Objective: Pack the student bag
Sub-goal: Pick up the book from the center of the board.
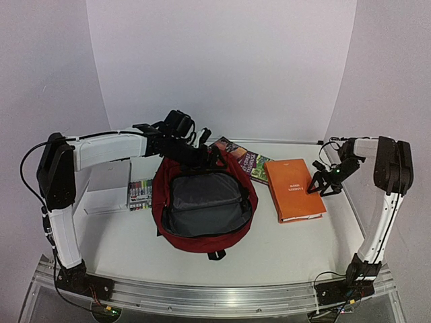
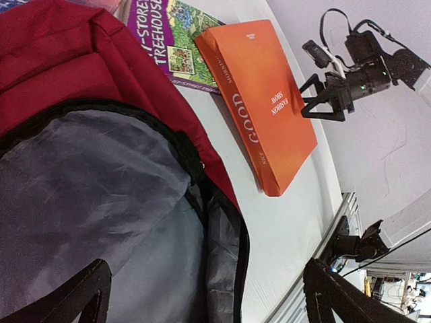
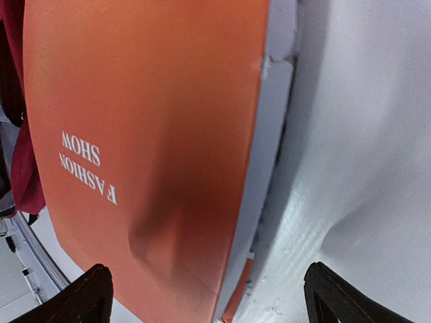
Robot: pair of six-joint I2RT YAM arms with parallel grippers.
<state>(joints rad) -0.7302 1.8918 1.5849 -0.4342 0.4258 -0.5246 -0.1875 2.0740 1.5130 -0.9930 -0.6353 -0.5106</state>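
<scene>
As end effectors gape empty, left (image 1: 199, 142) over student bag (image 1: 202, 235), right (image 1: 323, 186) over book (image 1: 293, 192) edge

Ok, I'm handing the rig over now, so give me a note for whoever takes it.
Left gripper: open, over the far rim of the student bag, holding nothing.
Right gripper: open, at the orange book's right edge, no grip yet.
Bag lies unzipped mid-table, nothing visible inside.
To pack: orange book, treehouse book, markers, white box.
</scene>
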